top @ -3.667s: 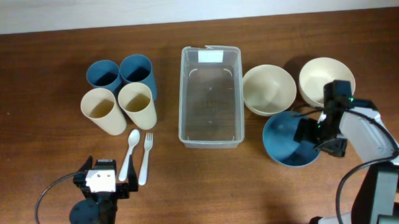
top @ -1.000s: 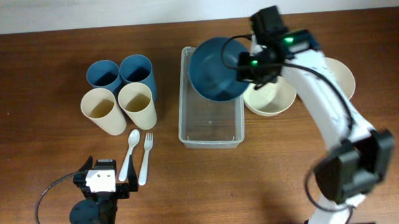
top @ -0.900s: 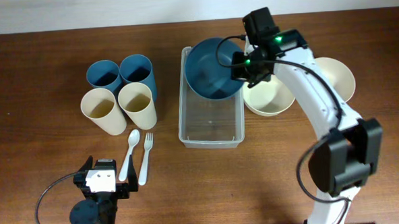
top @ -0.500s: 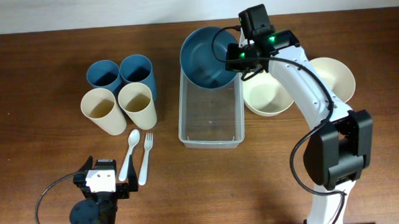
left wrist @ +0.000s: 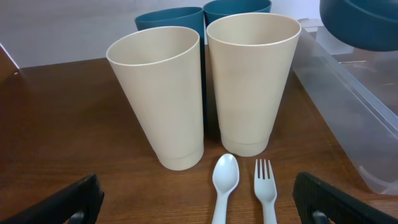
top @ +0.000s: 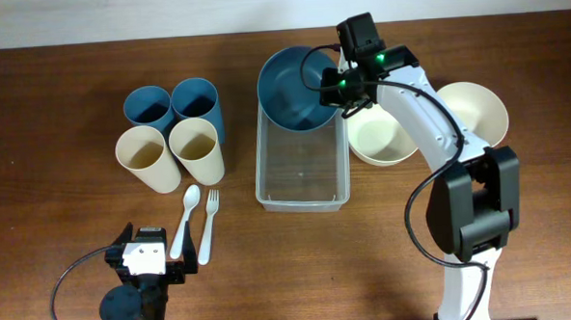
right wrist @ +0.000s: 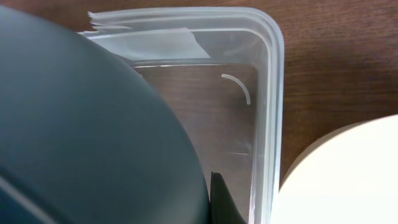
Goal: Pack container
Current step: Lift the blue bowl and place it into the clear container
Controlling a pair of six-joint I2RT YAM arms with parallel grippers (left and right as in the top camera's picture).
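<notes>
Surface: brown wooden table (top: 56, 209), with a pale strip of wall along its 12 o'clock edge.
Far left: two blue cups (top: 149, 105) stand upright, and two cream cups (top: 141, 154) stand just at their 6 o'clock, mouths up.
Cutlery: a white spoon (top: 185, 220) and a white fork (top: 209, 224) lie side by side at 6 o'clock of the cups.
Left gripper (left wrist: 196, 198): parked near the table's 7 o'clock corner, its fingers wide apart and holding nothing.
Container (top: 301, 174): clear plastic, at the table's centre, floor bare, long axis running 12 to 6.
Blue bowl (top: 297, 87): over the container's 12 o'clock end, its far rim overhanging the end wall. I cannot tell whether it touches the plastic.
Right gripper (top: 345, 80): clamped on the bowl's rim at 3 o'clock.
Far right: two cream bowls (top: 476, 108) sit at 3 o'clock of the container, one partly under the arm.
Key relation: the container lies beneath the held bowl and stretches away toward 6 o'clock. The right arm is far nearer, and I'd judge the bowl is about to be let go where it is.
Change: a few seconds ago the bowl sat on the table at 4 o'clock of the container, beside the cream bowls. Since then it has been lifted and carried over the container's 12 o'clock end. The left arm has not stirred.
</notes>
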